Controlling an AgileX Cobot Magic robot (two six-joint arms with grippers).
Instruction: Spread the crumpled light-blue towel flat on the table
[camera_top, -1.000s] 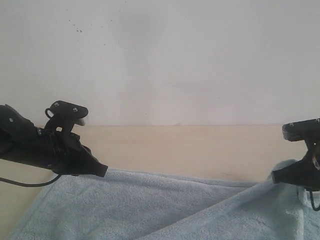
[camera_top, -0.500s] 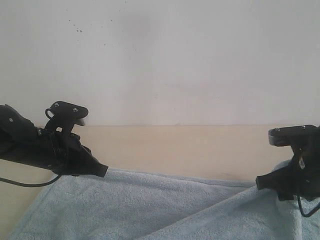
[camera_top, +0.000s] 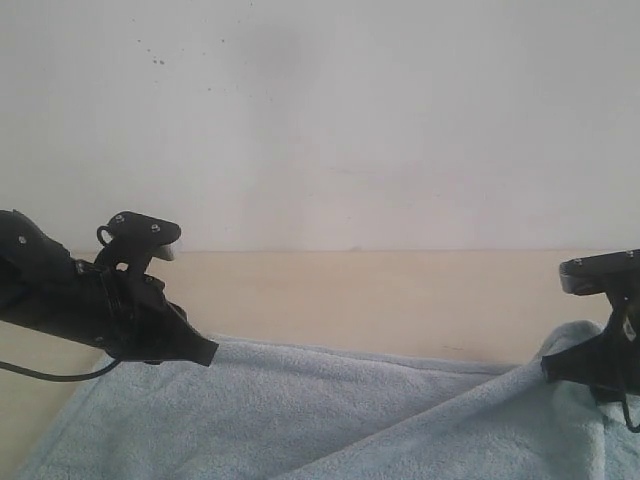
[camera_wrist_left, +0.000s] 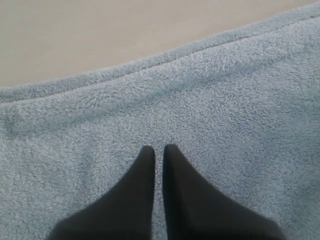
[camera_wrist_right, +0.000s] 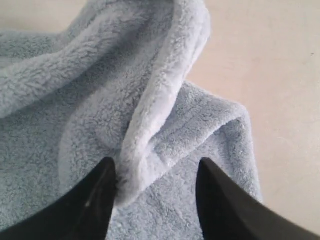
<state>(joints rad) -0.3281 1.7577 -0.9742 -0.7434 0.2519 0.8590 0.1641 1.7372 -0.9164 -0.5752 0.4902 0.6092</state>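
The light-blue towel (camera_top: 330, 410) covers the near part of the pale wood table (camera_top: 380, 295), mostly flat on the left with its hemmed far edge straight. At the right it is still bunched into a raised fold (camera_wrist_right: 165, 95). My left gripper (camera_top: 205, 350) hovers low over the towel's far left part. In the left wrist view the left gripper (camera_wrist_left: 159, 148) is shut, holds nothing, and has only towel (camera_wrist_left: 200, 90) beneath it. My right gripper (camera_top: 548, 368) is open at the right end. In the right wrist view the right gripper (camera_wrist_right: 156, 165) straddles the fold, which brushes one finger.
A bare strip of table (camera_top: 350, 280) runs between the towel's far hem and the white wall (camera_top: 330, 120). In the right wrist view, bare table (camera_wrist_right: 280, 100) lies just beyond the towel's folded corner. The white label is not in view.
The right gripper swung left along the towel half a second ago and has since drawn back right. The left arm dipped slightly and edged right.
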